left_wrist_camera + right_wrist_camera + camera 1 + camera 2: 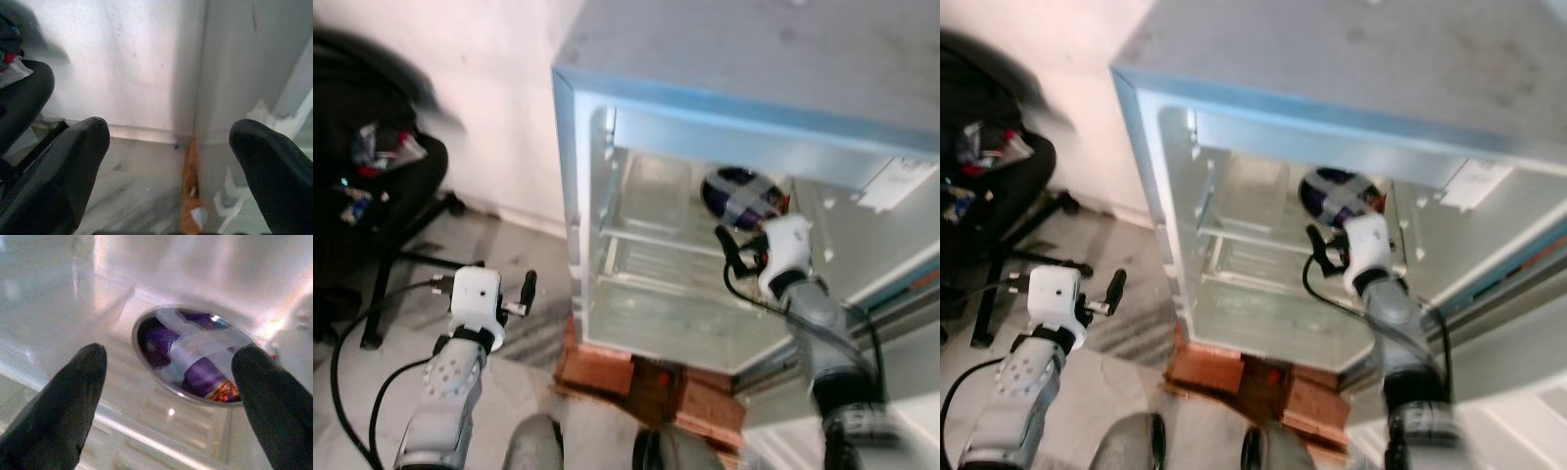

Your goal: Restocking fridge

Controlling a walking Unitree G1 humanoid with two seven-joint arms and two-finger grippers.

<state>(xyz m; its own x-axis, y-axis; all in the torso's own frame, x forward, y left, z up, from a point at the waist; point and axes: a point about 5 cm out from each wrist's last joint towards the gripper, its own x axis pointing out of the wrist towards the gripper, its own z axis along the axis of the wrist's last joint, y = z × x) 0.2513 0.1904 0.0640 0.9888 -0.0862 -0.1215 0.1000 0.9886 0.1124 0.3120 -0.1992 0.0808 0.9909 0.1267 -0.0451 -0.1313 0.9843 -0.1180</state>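
A small fridge [576, 196] stands open on the floor. On the right of its upper shelf sits a round metal bowl [741, 193] holding purple packets under strips of white wrap. My right gripper [732, 257] reaches into the fridge just in front of and below the bowl [195, 357]. It is open, with nothing between its fingers [73, 396]. My left gripper [504, 279] hangs open and empty outside the fridge, to the left of its side wall and above the floor. In the left wrist view its fingertips [88, 142] frame the corner where the white wall meets the fridge.
The fridge rests on reddish bricks [646, 377]. Its door [901, 294] swings out at the right. A black office chair [382, 196] loaded with clutter stands at the left. A black cable trails from my left arm over the marbled floor [519, 338].
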